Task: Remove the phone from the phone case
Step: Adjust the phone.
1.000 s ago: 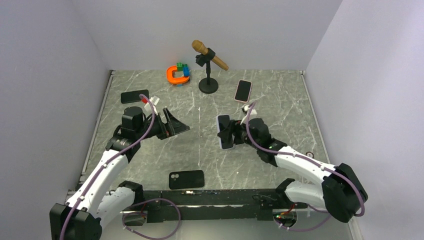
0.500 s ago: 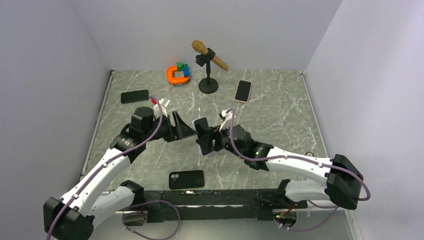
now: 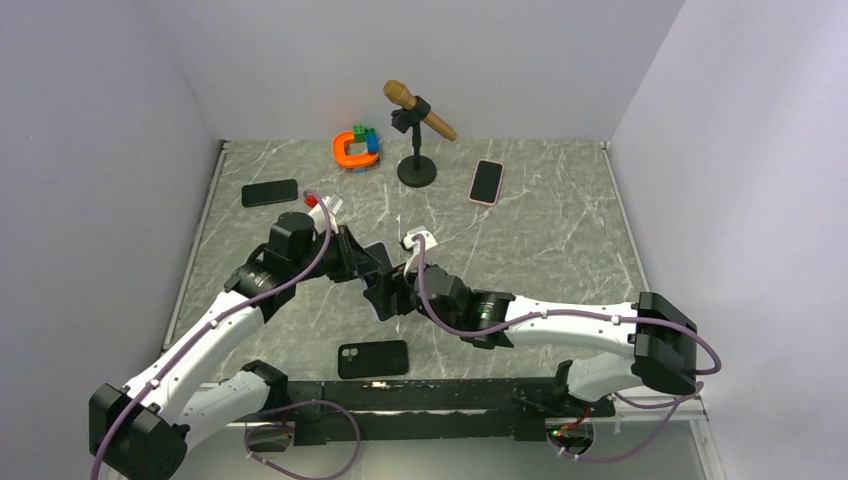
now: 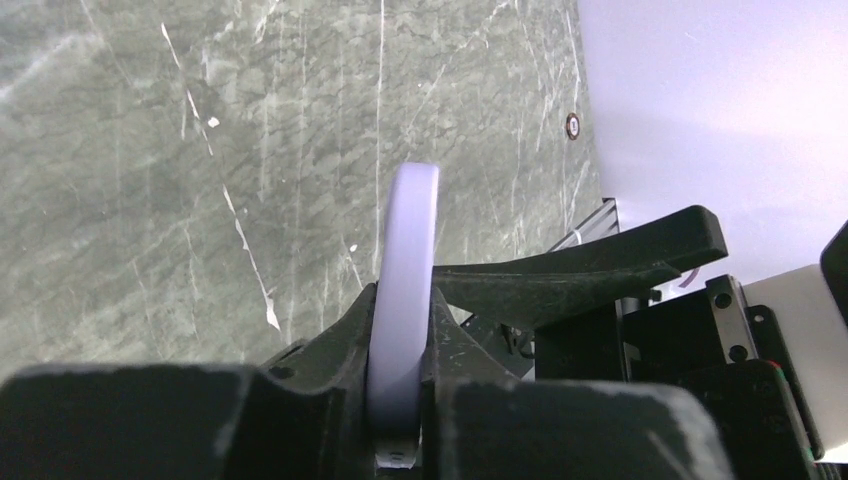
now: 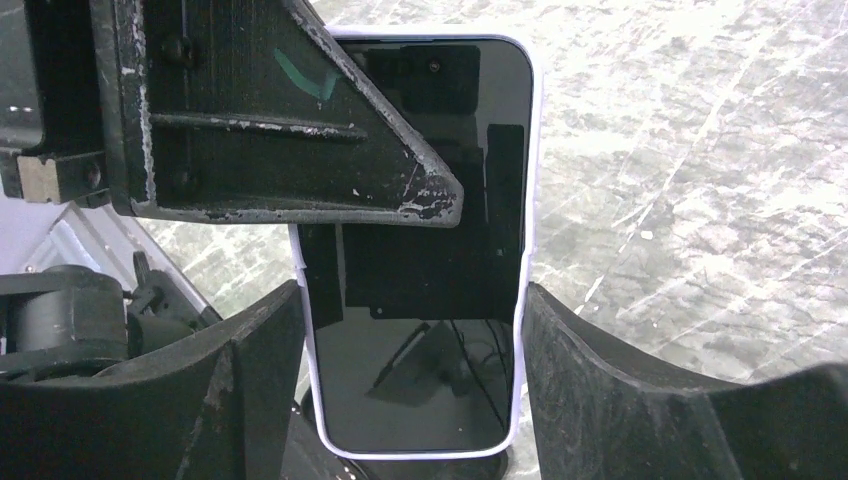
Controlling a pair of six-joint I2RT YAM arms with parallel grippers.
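The phone has a dark screen and sits in a pale lavender phone case. My right gripper is shut on the case's two long sides near its lower end. My left gripper is shut across the phone's thickness, one finger lying flat over the screen's upper part. In the left wrist view the case shows edge-on between the jaws. From above, both grippers meet over the table's middle and hide most of the phone.
A black phone case lies near the front edge. A black phone lies at the back left and a pink one at the back right. A microphone on a stand and an orange ring with bricks stand at the back.
My right arm carried the phone leftward to the left gripper. The left gripper, open before, moved in and closed on the phone's upper part.
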